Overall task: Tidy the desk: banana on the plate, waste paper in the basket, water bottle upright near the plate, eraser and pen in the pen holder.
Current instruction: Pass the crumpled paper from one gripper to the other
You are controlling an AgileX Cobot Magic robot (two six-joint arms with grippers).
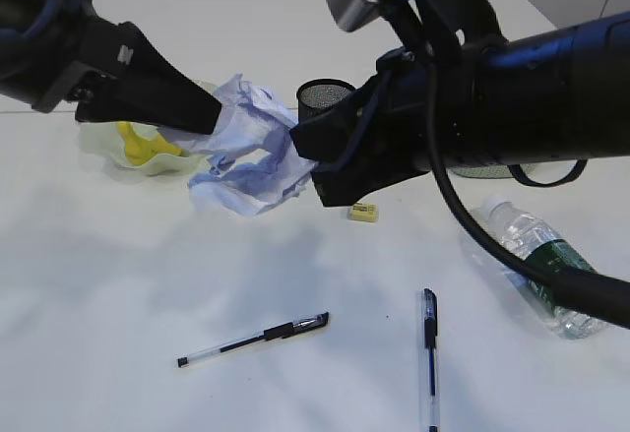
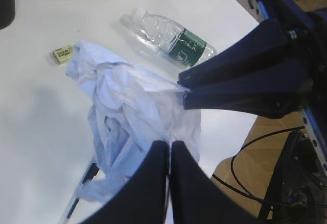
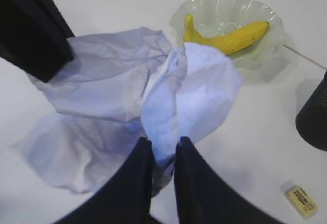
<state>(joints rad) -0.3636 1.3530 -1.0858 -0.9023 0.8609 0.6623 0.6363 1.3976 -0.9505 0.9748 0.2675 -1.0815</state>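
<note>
waste paper (image 1: pixel 251 147) stretched left-right | left fingers (image 2: pixel 153 183), right fingers (image 3: pixel 138 178) pinching opposite ends

White surface (image 1: pixel 118 275) with a seam near the far edge. Sitting on it: plate (image 1: pixel 108 147) far left, pen holder (image 1: pixel 323 95), eraser (image 1: pixel 363 213) mid, water bottle (image 1: pixel 541 255) lying at the right edge, two pens (image 1: pixel 254 339) (image 1: pixel 429 353) up front.

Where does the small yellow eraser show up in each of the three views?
Exterior view: the eraser lies on the desk right of centre, just below the right gripper.
Left wrist view: upper left, touching the top-left edge of the waste paper.
Right wrist view: bottom right corner, below the pen holder.
Shared landmark: the waste paper, pinched by both grippers, shows in every view.
</note>
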